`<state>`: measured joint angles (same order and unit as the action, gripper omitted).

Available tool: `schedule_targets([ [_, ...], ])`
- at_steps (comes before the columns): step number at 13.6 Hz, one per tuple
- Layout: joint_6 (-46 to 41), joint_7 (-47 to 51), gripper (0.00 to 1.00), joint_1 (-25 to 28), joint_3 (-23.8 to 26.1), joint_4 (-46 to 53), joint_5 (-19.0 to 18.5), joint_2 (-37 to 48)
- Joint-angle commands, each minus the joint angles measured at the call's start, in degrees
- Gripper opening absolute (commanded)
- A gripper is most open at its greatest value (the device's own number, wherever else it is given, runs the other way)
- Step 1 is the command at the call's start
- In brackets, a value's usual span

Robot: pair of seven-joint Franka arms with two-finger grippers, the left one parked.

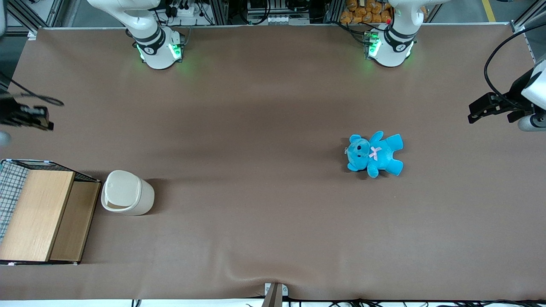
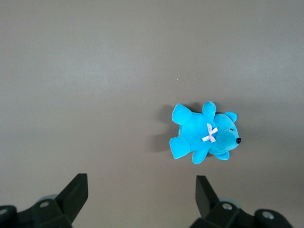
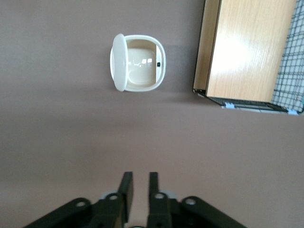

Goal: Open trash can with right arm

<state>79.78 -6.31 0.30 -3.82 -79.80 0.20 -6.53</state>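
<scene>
Trash can (image 3: pixel 137 62) stands on the brown table (image 1: pixel 264 128) with its lid (image 3: pixel 118 61) swung up on edge at one side, so the cream inside is visible. It is just beside the wire-mesh box with the wooden top (image 1: pixel 36 215), at the working arm's end of the table. The gripper (image 3: pixel 139 186) of the right arm hangs above the bare table, well apart from the can; its jaws are nearly closed, with only a thin gap, and hold nothing. A blue teddy bear (image 1: pixel 375 154) with a pink bow lies toward the parked arm's end. I can read no label or writing on the can.
</scene>
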Motion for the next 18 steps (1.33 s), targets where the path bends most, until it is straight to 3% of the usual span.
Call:
schedule_targets([
  [1,-3.12,0.07,1.00,-0.04,0.13,-0.19,-0.38,2.21],
  [5,-7.95,0.68,1.00,-0.04,0.04,2.54,-0.46,4.67],
  [8,-10.95,7.52,1.00,-0.13,0.13,2.45,0.32,7.48],
  [18,-11.66,10.26,1.00,0.14,0.39,4.65,0.15,7.23],
])
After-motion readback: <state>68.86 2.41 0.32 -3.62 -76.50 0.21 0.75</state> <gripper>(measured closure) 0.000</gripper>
